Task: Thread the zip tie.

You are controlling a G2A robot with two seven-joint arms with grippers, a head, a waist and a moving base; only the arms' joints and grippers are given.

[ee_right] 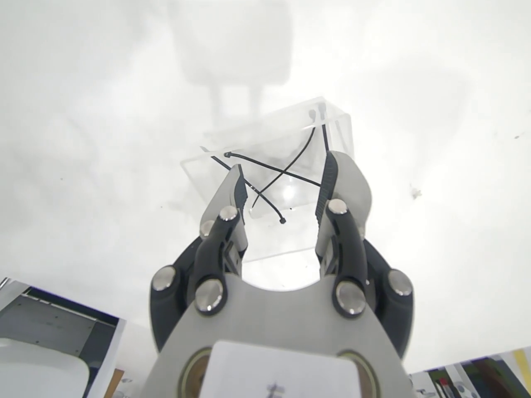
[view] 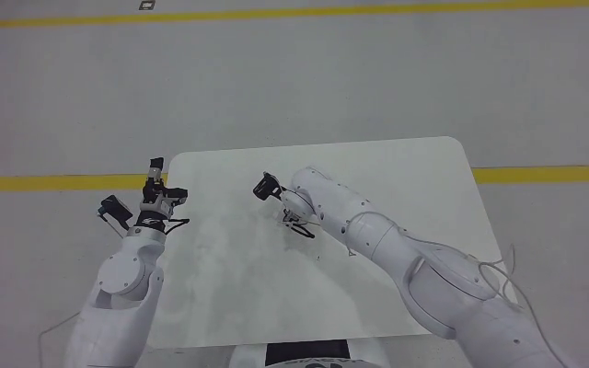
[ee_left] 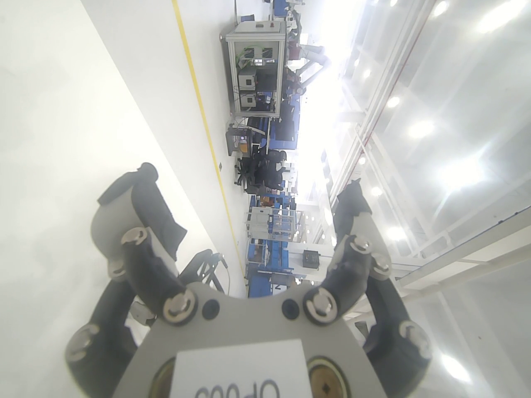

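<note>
Four thin black zip ties [ee_right: 286, 173] lie crossed on a clear plastic block [ee_right: 332, 126] on the white table [view: 405, 175]. One tie's head end [ee_right: 282, 221] hangs over the block's near side. My right gripper [ee_right: 284, 166] hovers just above the block, open, with the crossing ties between its fingers and nothing held. In the top view the right gripper [view: 296, 223] is at the table's middle. My left gripper [ee_left: 249, 180] is open and empty, at the table's left edge [view: 166, 184], well apart from the ties.
The table's curved edge [ee_left: 103, 64] runs beside the left gripper, with the floor and a yellow line [ee_left: 195, 80] beyond it. A small dark speck [ee_right: 415, 193] lies on the table near the block. Bare tabletop surrounds the block.
</note>
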